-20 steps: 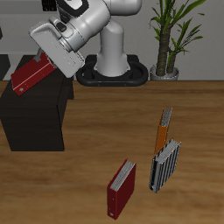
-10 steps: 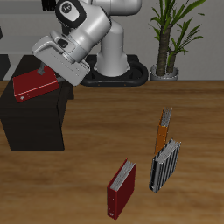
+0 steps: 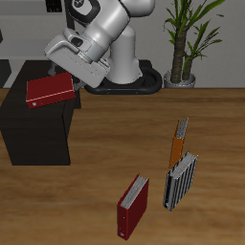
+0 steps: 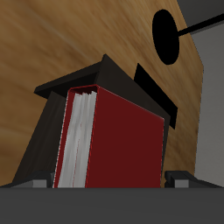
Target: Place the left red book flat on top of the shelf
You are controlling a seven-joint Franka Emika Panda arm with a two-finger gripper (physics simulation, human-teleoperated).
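Both renders were evenly and softly lit, with no glare or blown highlights. In the exterior view, the upright dark-red hardcover book [image 3: 133,207] at lower centre cast only a faint shadow on the brown wooden worktop [image 3: 105,182]. The low matt-black boxy shelf [image 3: 36,129] showed almost no surface detail. Edges looked coarse and slightly pixelated at this resolution.

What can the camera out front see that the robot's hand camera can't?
Only the front camera shows the second red book on the table, the orange book, the grey striped book and the plant. Only the hand camera shows the left red book's white page edges up close. Both show the left red book on top of the black shelf.
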